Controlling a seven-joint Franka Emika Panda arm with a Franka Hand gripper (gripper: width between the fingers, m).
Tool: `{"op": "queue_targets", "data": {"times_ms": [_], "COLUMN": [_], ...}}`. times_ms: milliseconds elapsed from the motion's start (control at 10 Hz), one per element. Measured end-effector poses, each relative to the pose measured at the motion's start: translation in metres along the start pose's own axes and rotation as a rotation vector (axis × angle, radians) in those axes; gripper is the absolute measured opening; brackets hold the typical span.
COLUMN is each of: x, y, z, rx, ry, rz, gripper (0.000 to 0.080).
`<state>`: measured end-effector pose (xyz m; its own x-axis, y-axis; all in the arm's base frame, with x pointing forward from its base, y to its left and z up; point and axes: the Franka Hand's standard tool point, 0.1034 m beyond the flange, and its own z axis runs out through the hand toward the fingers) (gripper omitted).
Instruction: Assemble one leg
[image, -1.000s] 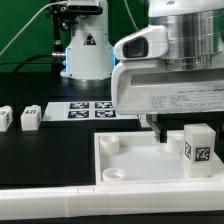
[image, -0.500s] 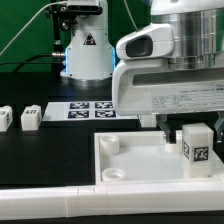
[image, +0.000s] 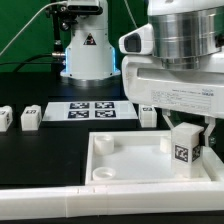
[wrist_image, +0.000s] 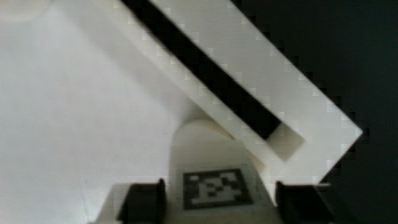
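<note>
Leg (image: 186, 148): we see it upright on the white panel (image: 125, 158), near the exterior view's right corner.
Hand (wrist_image: 217, 196): our fingers are closed on the leg's sides.
Done: leg grasped.
Left: we judge screwing it tight in its corner socket remains.
Desk (image: 50, 150): three spare legs (image: 20, 117) wait.

White leg (image: 186, 150) with black-and-white square tag between the dark gripper (image: 190, 128) fingers, white panel (image: 125, 160) beneath it, black table (image: 50, 150), white marker board (image: 95, 110) with black tags beyond the gripper
</note>
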<state>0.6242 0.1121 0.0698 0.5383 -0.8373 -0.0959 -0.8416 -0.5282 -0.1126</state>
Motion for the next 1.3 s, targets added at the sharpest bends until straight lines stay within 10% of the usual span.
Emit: {"op": "queue_targets", "data": {"times_ms": [500, 900, 1300], "x": [-0.01, -0.017, -0.018], "y": [-0.019, -0.023, -0.022], "z": [0.004, 0.004, 0.005], "rx": [-0.025, -0.024, -0.026], "ry": [-0.03, 0.001, 0.002], "rz": [0.877, 0.963, 0.931], "gripper": [0.0296, 0.0297, 0.0615]}}
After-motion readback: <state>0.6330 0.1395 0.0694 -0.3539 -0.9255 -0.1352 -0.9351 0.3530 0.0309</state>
